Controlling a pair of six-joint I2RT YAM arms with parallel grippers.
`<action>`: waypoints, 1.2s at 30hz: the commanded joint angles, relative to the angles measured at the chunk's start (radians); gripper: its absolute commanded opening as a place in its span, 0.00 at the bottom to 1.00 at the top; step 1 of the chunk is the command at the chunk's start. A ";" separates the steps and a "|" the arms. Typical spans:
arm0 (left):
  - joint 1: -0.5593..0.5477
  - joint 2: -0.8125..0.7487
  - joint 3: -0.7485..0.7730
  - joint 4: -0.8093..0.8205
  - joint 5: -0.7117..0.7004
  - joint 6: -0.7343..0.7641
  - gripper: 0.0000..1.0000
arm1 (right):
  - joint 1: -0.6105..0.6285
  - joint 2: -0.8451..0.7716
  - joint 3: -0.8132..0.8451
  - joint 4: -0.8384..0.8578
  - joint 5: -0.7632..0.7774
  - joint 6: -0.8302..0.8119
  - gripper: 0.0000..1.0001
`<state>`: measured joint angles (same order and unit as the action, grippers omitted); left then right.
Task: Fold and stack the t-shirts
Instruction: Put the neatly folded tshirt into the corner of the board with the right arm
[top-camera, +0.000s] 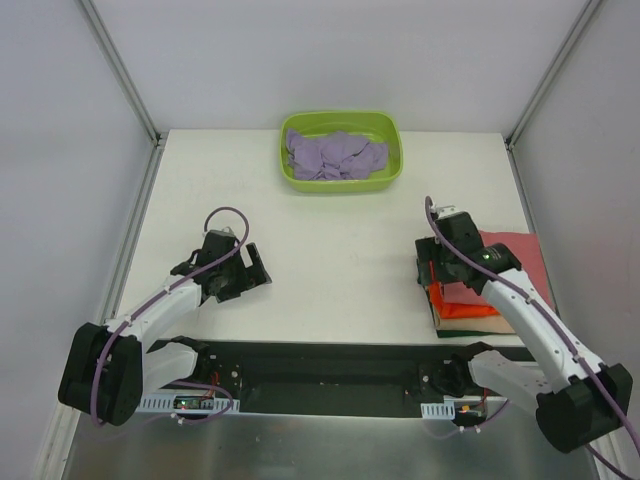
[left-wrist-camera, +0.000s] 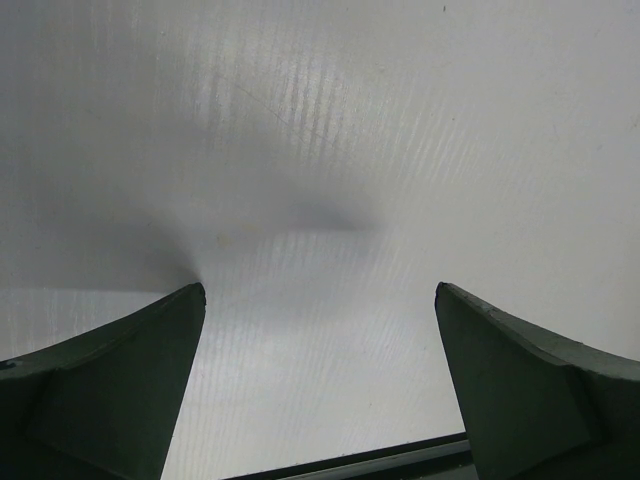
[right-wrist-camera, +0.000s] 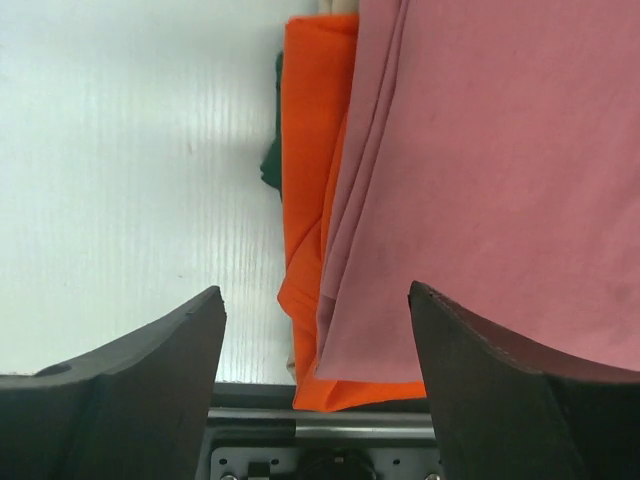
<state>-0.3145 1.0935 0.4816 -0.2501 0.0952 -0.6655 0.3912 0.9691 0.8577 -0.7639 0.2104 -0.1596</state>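
A stack of folded t-shirts lies at the table's right edge: the salmon-red shirt on top, the orange shirt under it, a tan one lower, and a dark green edge at the bottom. In the right wrist view the salmon-red shirt overlaps the orange shirt. My right gripper is open and empty over the stack's left edge. My left gripper is open and empty over bare table at the left. Crumpled lavender shirts lie in the tub.
The lime-green plastic tub stands at the table's far middle. A black bar runs along the near edge between the arm bases. White walls with metal posts enclose the table on three sides.
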 joint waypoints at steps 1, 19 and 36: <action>-0.003 0.022 0.006 -0.032 -0.019 -0.008 0.99 | 0.034 0.078 0.007 -0.077 0.157 0.185 0.75; -0.003 0.040 0.006 -0.034 -0.003 -0.014 0.99 | 0.074 0.200 -0.003 -0.173 0.214 0.324 0.34; -0.005 0.023 0.003 -0.038 -0.005 -0.009 0.99 | 0.178 0.099 0.015 -0.267 0.155 0.334 0.01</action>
<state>-0.3145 1.1122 0.4919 -0.2466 0.0959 -0.6697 0.5213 1.0821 0.8528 -0.9489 0.4103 0.1642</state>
